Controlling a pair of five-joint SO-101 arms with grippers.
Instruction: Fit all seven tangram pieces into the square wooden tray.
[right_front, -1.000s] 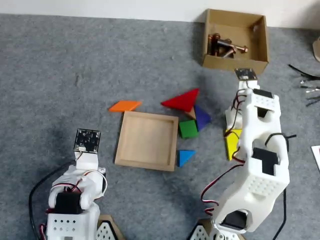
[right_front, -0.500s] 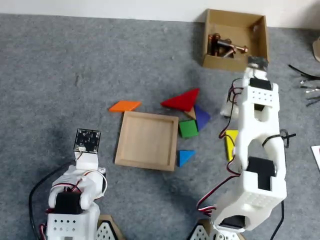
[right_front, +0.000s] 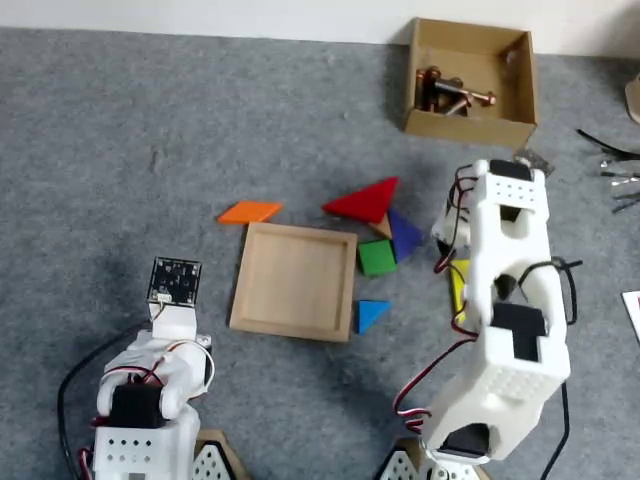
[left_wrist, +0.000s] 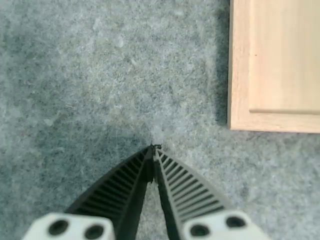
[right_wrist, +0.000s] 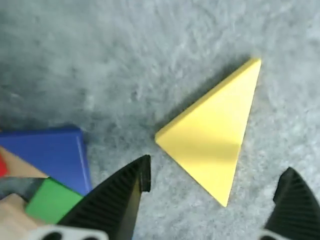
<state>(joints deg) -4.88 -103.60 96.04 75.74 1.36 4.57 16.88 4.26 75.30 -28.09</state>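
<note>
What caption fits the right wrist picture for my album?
Open end effector hovers over the yellow triangle, with a blue piece and a green piece nearby.

- The tray lies on the table, ahead of the two arms and between them.
- The parallelogram lies just behind the tray's far left corner.
- The big triangle lies behind the tray's far right corner.
- The square block sits just beside the tray's right edge. Another piece lies between it and the big triangle, towards the right.
- The small triangle lies beside the tray's near right corner.
- The lone triangle lies right of this group and apart from it, partly under the right arm.
- The right gripper hangs over the lone triangle, one finger on each side.
- The left gripper is over the table near a corner of the tray, not touching it.
- The box stands at the far right, with metal parts in it.
</note>
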